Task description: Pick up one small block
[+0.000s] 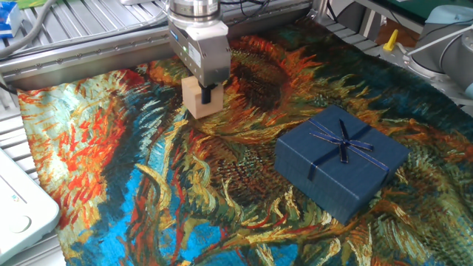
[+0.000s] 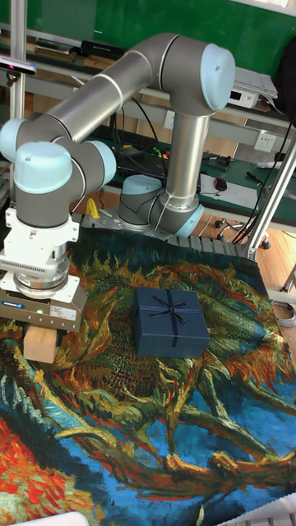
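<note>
The small block is a plain pale wooden cube at the back left of the painted cloth. My gripper comes straight down on it and is shut on it, with one dark finger across its front face. In the tall fixed view the small block hangs under the gripper, its lower edge close over the cloth; I cannot tell whether it still touches.
A navy gift box with a ribbon bow lies on the cloth to the right, also visible as the gift box. A white device sits off the cloth's left edge. A metal frame runs along the back.
</note>
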You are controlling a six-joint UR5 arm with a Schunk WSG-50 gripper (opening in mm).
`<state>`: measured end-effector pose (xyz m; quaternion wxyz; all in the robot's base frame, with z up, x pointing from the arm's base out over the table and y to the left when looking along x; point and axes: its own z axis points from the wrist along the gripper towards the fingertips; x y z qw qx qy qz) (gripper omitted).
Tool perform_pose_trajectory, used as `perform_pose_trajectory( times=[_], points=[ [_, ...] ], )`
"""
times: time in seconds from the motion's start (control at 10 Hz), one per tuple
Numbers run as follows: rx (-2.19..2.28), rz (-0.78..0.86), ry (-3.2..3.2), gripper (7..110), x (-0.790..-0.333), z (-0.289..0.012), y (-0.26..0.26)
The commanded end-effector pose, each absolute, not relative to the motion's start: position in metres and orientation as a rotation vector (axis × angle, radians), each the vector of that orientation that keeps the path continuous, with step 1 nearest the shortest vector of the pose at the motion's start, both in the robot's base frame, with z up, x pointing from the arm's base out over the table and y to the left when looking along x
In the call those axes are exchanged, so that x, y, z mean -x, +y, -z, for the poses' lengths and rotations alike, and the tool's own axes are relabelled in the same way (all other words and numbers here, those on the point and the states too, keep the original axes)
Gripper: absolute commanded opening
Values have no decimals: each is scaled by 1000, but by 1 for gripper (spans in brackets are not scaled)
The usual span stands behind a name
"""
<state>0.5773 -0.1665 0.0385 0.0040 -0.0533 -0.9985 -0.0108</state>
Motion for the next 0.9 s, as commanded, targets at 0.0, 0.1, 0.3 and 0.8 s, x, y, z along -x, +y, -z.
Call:
perform_pose_trajectory(
  times=[0.0, 0.1, 0.3, 0.8],
  points=[
    [151, 52, -3109, 44, -584, -61, -169],
    [136, 51, -3099, 44, -586, -72, -170],
    [124, 53, -3087, 44, -591, -91, -169],
    [105, 49, -3088, 22, -596, -101, -167]
  ],
)
